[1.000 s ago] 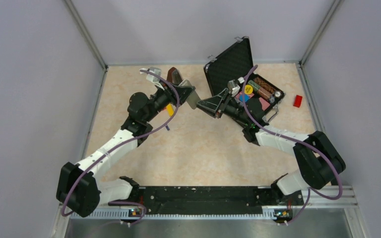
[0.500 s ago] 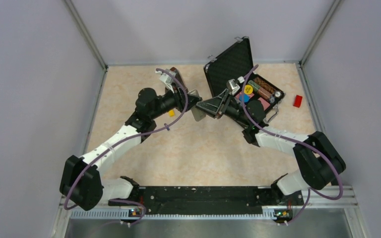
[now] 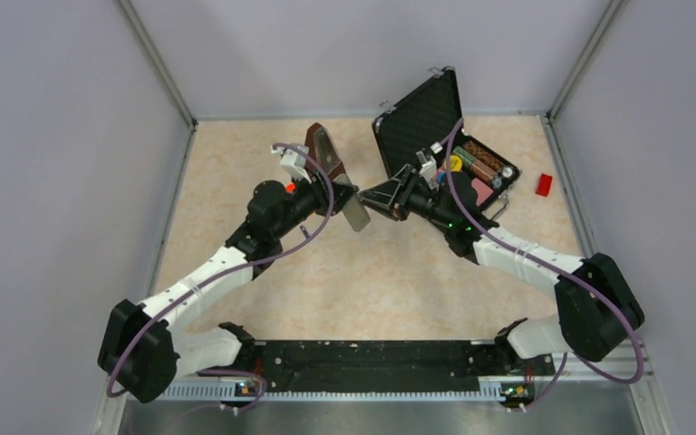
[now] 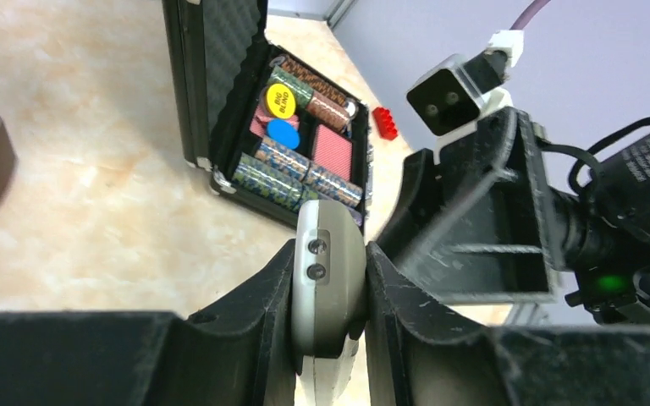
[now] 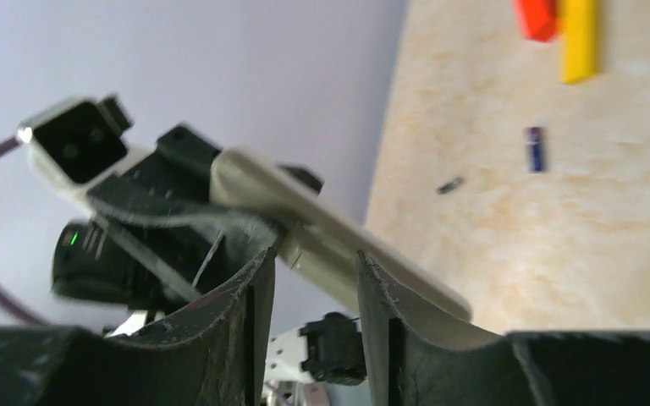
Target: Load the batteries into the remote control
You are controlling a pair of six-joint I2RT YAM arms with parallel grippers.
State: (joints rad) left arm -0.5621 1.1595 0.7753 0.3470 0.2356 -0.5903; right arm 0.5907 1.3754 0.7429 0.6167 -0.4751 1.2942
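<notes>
My left gripper is shut on the remote control and holds it in the air above the table's middle. In the left wrist view the remote's rounded grey end is clamped between the two fingers. My right gripper is open, its tips at the remote's free end. In the right wrist view the remote crosses just beyond the open fingers. A bluish-purple battery lies on the table. A smaller dark piece near it is too small to identify.
An open black case with chips and card decks stands at the back right, also seen in the left wrist view. A red block lies beside it. A red block and a yellow block lie near the battery. A brown object stands behind the left gripper.
My left gripper has swung the remote down. The right arm has barely moved, keeping its open fingers at the remote.
</notes>
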